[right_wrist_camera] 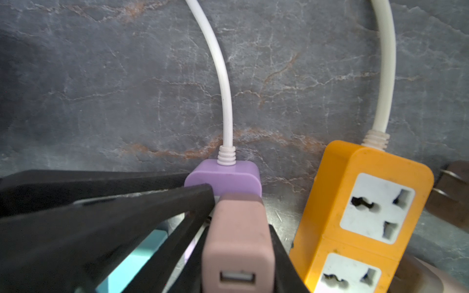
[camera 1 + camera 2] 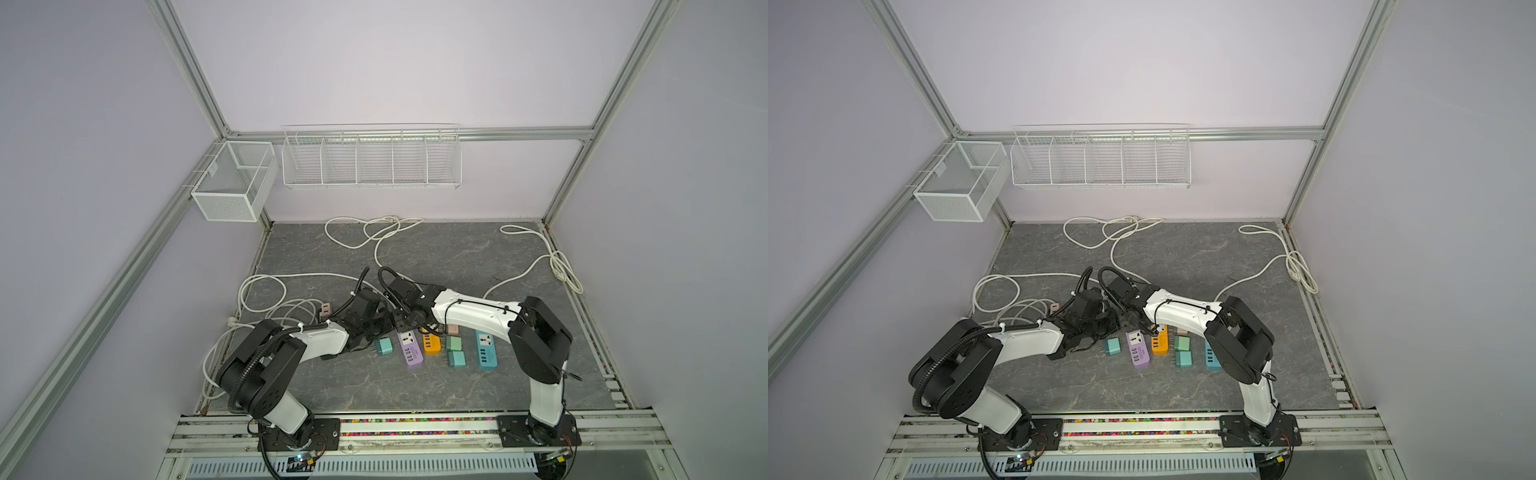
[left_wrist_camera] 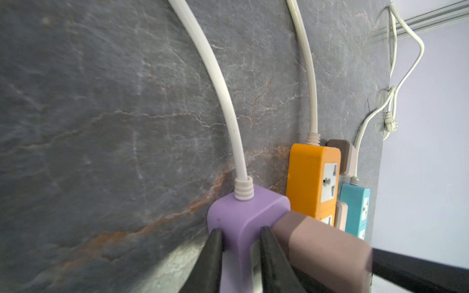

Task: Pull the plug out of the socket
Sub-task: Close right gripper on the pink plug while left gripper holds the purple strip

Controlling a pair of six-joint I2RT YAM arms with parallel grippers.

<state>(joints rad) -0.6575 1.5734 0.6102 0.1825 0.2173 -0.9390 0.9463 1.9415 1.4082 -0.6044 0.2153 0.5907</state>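
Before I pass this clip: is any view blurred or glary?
Left wrist view: the pink plug up close is soft, the tabletop smears toward one edge, a sheen beside the purple power strip. Right wrist view: the plug's port crisp. Both top views: evenly lit, no glare.

Plug [image 1: 238,236] on socket [image 1: 223,177] (second strip [image 1: 332,182] beside)

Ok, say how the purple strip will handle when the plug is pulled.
The strip looks rigid and light, so likely to lift with the plug unless the left gripper pins it. Its smooth sides may slip. Its cord looks slack: little drag.
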